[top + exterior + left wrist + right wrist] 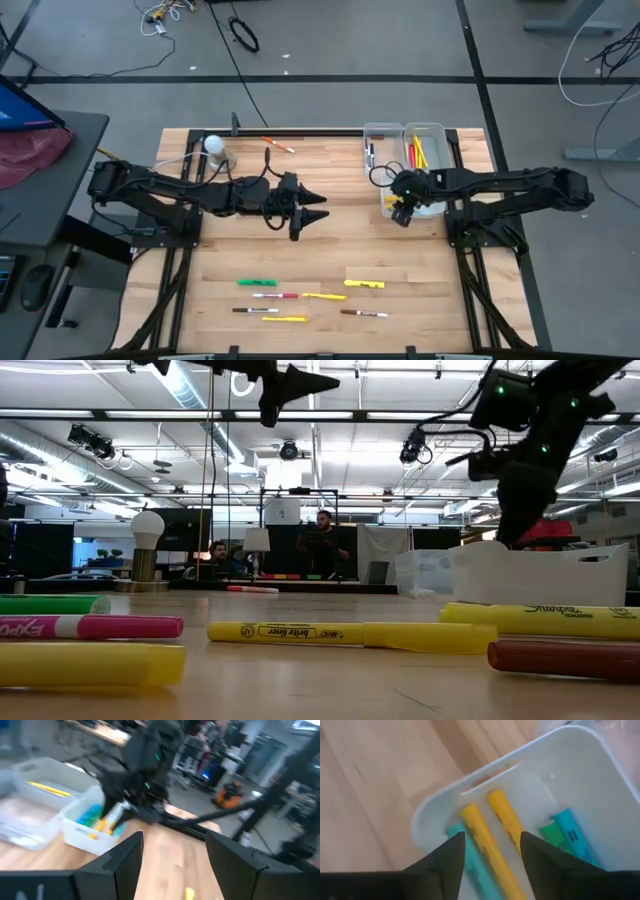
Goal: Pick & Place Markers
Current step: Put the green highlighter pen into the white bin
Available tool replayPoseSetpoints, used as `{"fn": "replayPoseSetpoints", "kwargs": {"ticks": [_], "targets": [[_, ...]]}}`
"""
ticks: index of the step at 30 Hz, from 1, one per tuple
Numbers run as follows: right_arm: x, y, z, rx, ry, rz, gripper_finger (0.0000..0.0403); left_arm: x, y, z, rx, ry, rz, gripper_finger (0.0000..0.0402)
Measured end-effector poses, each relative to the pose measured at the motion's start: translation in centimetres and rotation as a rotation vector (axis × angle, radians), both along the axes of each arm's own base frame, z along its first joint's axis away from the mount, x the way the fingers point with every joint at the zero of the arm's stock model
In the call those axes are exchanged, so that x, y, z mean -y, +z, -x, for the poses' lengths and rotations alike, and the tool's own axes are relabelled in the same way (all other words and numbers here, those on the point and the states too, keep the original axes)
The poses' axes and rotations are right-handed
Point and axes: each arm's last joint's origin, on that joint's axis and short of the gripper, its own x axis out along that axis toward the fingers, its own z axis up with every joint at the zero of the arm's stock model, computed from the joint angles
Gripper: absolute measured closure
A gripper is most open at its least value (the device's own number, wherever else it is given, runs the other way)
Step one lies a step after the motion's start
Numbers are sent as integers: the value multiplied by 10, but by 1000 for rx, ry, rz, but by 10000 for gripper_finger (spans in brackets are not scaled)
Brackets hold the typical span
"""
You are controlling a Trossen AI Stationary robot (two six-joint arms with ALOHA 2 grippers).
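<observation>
**Markers loose at the near edge, both end effectors open and empty**

Closest to the low camera, a yellow marker (pixel 90 665) lies on the wooden surface (pixel 330 250), with a pink marker (pixel 90 627) and a green marker (pixel 52 604) just behind it. A yellow highlighter (pixel 350 633) lies crosswise in mid-frame, and a dark red marker (pixel 565 658) sits at the right under another yellow one (pixel 540 619).

From above, these form a loose group near the front edge: the green marker (pixel 256 283), a long yellow highlighter (pixel 364 284), and several thin pens, all with their long axes running roughly left to right. One red-capped pen (pixel 279 146) lies apart near the back rail, tilted diagonally, close to the white ball on its grey base (pixel 217 151).

Two clear bins (pixel 405 165) stand side by side at the back right. The right wrist camera looks into a white bin (pixel 605 785) holding two yellow markers (pixel 505 822) lying parallel, plus cyan (pixel 572 837) and green (pixel 550 834) ones beside them.

The left end effector (pixel 312 207) hovers above mid-surface, fingers spread, holding nothing. The right end effector (pixel 403 212) hangs over the near end of the bins, fingers apart and empty.

People stand in the room beyond the surface (pixel 322 545).
</observation>
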Motion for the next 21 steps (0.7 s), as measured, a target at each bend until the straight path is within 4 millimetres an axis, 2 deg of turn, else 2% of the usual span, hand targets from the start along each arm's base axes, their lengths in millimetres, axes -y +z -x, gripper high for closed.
{"fn": "replayPoseSetpoints", "kwargs": {"ticks": [3, 7, 10, 15, 19, 21], "targets": [[0, 20, -5, 51, -102, -84, 207, 3, 7, 8, -6, -45, 19, 179], [-1, 49, -20, 220, -197, -201, 216, 12, 9, 28, -130, -92, -36, 179], [-10, 66, -35, 400, -133, -228, 225, 20, 2, 47, -306, -135, -62, 179], [-39, 87, -55, 663, 57, -213, 240, 38, -23, 78, -675, -197, -67, 179], [-61, 99, -60, 798, 116, -243, 253, 52, -41, 100, -946, -185, -50, 179], [-67, 106, -60, 861, 145, -259, 260, 59, -46, 109, -1012, -162, -77, 179]]}}
